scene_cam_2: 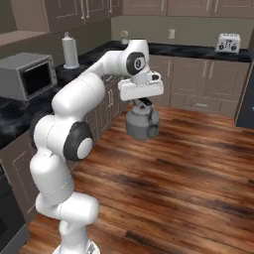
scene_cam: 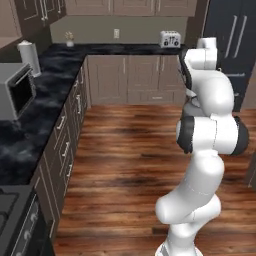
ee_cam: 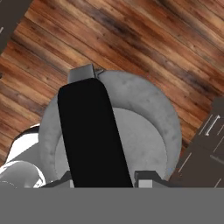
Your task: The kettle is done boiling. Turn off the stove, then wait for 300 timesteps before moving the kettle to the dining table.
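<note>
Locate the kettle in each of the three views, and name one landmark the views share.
Left base view: the arm's white body stands where it would be.
Right base view: kettle hangs under the gripper, centre, above the wood floor.
Hand view: seen from above, centre, dark handle across its lid.
Shared landmark: the wood floor.

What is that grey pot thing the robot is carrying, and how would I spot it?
Look at the white arm over the wooden floor: its pincer is shut on the dark arched handle of the kettle, which hangs in the air, clear of the floor. It is squat, silver-grey and round, unlike the boxy microwave on the counter.
</note>
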Motion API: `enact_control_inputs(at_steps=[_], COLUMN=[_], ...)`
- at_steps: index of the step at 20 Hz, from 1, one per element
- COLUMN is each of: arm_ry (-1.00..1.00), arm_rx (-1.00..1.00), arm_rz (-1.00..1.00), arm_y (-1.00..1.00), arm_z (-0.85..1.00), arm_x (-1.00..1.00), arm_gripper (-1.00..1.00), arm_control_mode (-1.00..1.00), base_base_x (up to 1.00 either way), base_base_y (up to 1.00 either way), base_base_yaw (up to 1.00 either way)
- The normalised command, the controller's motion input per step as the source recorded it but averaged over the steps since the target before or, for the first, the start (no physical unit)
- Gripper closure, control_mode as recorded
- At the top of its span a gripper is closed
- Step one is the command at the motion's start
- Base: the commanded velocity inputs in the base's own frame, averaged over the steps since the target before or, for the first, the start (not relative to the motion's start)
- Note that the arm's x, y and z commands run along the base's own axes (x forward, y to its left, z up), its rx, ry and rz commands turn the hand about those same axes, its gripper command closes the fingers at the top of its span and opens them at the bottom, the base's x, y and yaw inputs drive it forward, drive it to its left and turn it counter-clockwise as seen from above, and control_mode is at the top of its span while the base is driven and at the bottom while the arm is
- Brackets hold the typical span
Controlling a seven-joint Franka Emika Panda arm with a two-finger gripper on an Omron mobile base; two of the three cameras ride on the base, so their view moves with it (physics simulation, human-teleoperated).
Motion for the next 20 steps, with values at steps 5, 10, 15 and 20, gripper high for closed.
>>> enact_control_inputs(at_steps=[5, 10, 15, 20], arm_ry=[0.0, 0.0, 0.0, 0.0], arm_rx=[0.0, 0.0, 0.0, 0.0], arm_rz=[0.0, 0.0, 0.0, 0.0], arm_y=[0.0, 0.0, 0.0, 0.0], arm_z=[0.0, 0.0, 0.0, 0.0], arm_x=[0.0, 0.0, 0.0, 0.0], arm_gripper=[1.0, 1.0, 1.0, 1.0], arm_control_mode=[1.0, 1.0, 1.0, 1.0], base_base_x=[0.26, 0.39, 0.48, 0.39], base_base_y=[-0.15, -0.2, -0.06, 0.0], base_base_yaw=[-0.42, -0.42, -0.44, -0.46])
